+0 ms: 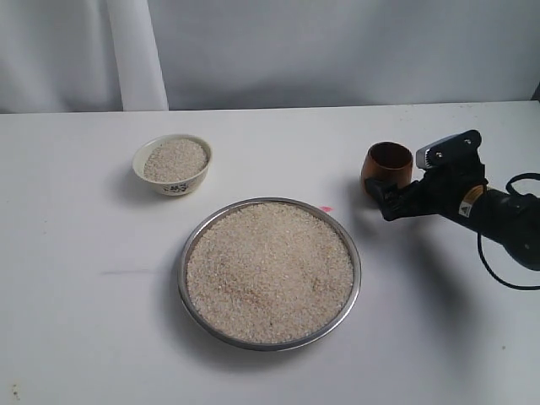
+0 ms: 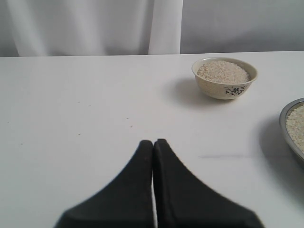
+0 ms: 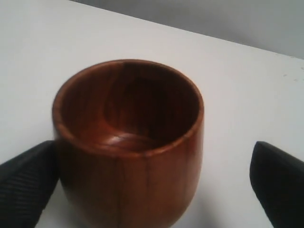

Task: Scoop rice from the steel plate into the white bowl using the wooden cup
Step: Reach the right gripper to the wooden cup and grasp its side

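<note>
The wooden cup (image 1: 388,164) stands upright and empty on the table, to the right of the steel plate (image 1: 182,274). My right gripper (image 1: 386,192) is open around the cup (image 3: 128,142): one finger (image 3: 28,180) is against its side and the other (image 3: 278,180) is well apart from it. Rice (image 1: 270,270) fills the plate in a low heap. The white bowl (image 1: 160,184) sits at the back left and also holds rice (image 1: 175,159). My left gripper (image 2: 153,142) is shut and empty above bare table, with the bowl (image 2: 218,90) and the plate's rim (image 2: 284,118) ahead of it.
A white curtain (image 1: 135,51) hangs behind the table's far edge. A small pink mark (image 1: 326,208) lies on the table just beyond the plate. The right arm's black cable (image 1: 498,270) loops near the right edge.
</note>
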Controlling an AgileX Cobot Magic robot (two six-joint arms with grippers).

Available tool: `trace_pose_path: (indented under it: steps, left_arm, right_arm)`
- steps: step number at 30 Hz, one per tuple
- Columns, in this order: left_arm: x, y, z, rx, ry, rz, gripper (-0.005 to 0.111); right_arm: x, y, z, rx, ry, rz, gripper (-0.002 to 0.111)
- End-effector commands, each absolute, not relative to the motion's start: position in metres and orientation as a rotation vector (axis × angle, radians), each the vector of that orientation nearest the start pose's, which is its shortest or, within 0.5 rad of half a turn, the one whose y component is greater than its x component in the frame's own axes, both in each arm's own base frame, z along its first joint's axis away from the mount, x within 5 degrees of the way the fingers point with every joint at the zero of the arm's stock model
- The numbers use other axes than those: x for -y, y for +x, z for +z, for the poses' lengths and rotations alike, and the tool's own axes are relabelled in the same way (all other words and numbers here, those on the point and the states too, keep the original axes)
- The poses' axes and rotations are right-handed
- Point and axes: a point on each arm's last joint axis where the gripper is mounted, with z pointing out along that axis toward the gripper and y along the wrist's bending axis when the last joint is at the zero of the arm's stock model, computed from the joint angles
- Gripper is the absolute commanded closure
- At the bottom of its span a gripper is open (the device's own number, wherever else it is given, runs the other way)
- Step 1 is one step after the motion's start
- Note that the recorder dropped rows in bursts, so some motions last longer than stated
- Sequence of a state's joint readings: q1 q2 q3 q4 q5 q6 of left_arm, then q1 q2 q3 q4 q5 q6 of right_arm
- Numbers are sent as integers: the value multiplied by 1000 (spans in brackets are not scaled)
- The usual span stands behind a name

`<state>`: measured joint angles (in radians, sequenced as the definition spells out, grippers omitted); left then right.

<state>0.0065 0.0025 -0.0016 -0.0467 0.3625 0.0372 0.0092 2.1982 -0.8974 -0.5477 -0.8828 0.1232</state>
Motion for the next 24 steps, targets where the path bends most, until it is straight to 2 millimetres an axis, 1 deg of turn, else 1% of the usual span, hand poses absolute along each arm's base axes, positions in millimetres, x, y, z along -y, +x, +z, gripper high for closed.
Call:
trace_pose_path:
  steps: [1,7,10,12,13,14,16,19,24]
  left_arm:
    - [1,53,182,-1830,3,-21,107]
    - [1,53,182,-1830,5,-19,107]
    - [1,53,182,-1830,5,-19,107]
    - [1,53,182,-1830,5,-19,107]
    - [1,53,182,-1830,5,-19,107]
    - [1,53,182,-1830,5,-19,107]
    - [1,53,182,-1830,3,-21,107]
    - [1,53,182,-1830,3,-21,107]
    - [1,53,182,-1830,5,-19,107]
  right_arm:
    - [-41,393,64,-1872,-489,261,3]
    - [-43,410,51,-1871,-506,286,3]
    - [-43,419,52,-1857,-490,301,3]
    - [-43,420,53,-1852,-475,309,4]
    - [-43,420,53,-1852,-475,309,6]
    - [-43,420,53,-1856,-475,307,9]
    - [-44,419,53,-1858,-477,308,22]
    - [-51,418,50,-1880,-501,310,48]
    - [-60,417,50,-1873,-535,320,75]
